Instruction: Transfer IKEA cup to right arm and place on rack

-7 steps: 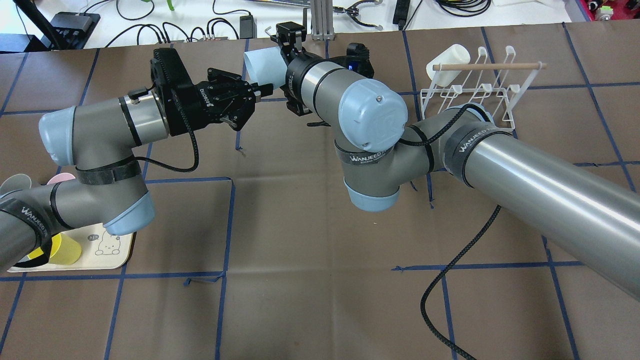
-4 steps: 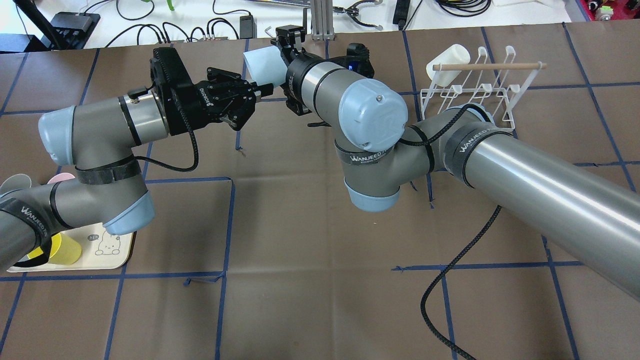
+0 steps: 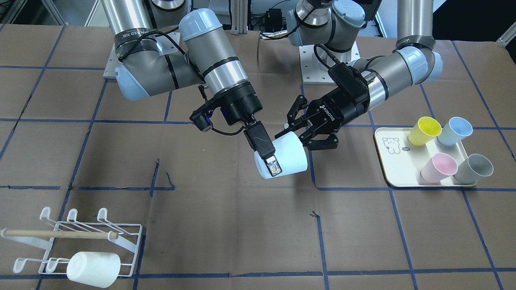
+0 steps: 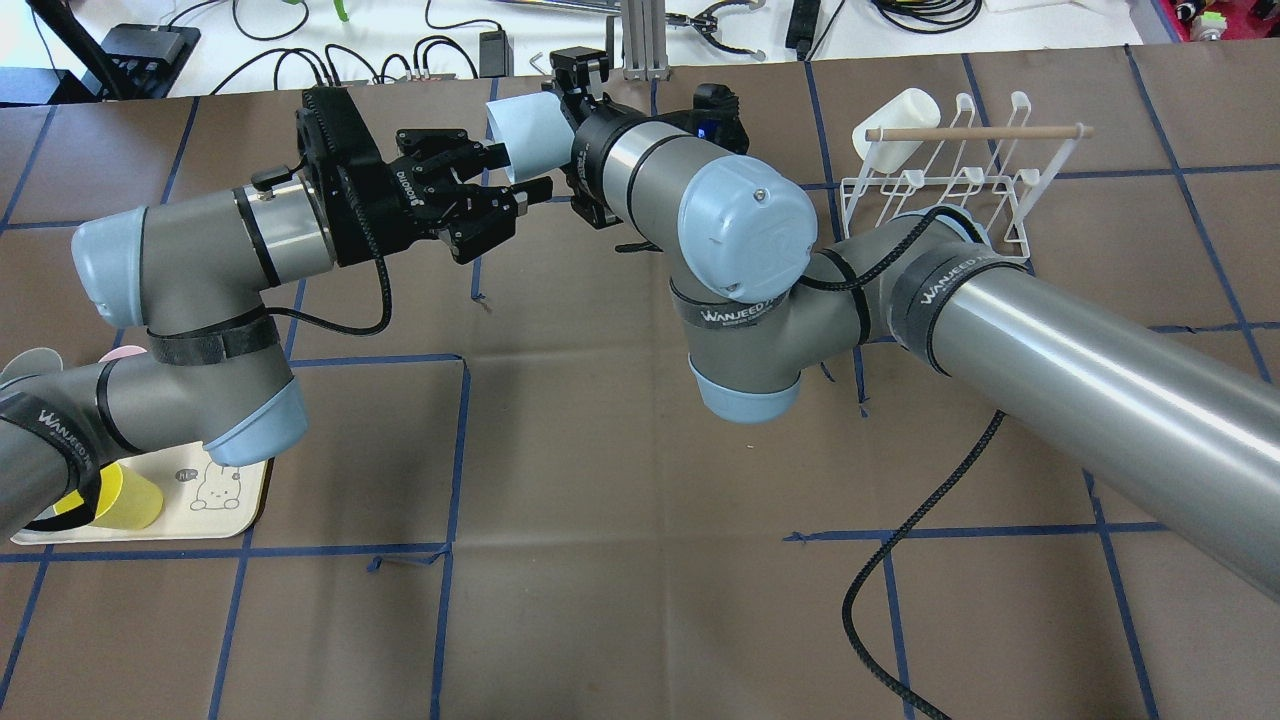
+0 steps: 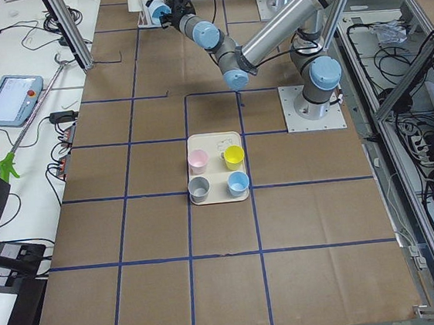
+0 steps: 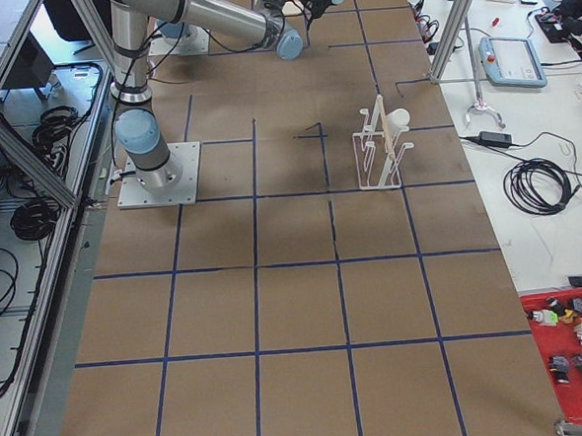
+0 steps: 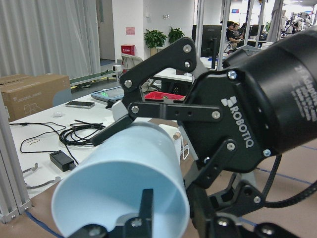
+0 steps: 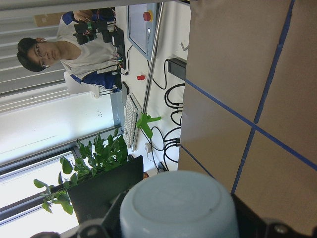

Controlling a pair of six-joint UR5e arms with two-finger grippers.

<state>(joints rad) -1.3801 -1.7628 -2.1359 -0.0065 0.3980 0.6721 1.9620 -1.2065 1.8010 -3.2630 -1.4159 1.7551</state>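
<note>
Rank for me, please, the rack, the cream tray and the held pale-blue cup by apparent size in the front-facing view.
1. rack, though it lies nearer the camera, so its lead is unsure
2. cream tray
3. pale-blue cup, clearly smallest

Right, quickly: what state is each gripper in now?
Left gripper: open.
Right gripper: closed, holding the pale-blue cup.

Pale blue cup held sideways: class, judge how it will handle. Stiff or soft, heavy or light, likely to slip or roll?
Probably stiff: the pale blue cup shows a round mouth though the right gripper clamps its wall. Likely light: that one pinch holds it sideways. Its smooth tapered wall could slip, or roll if laid down.
</note>
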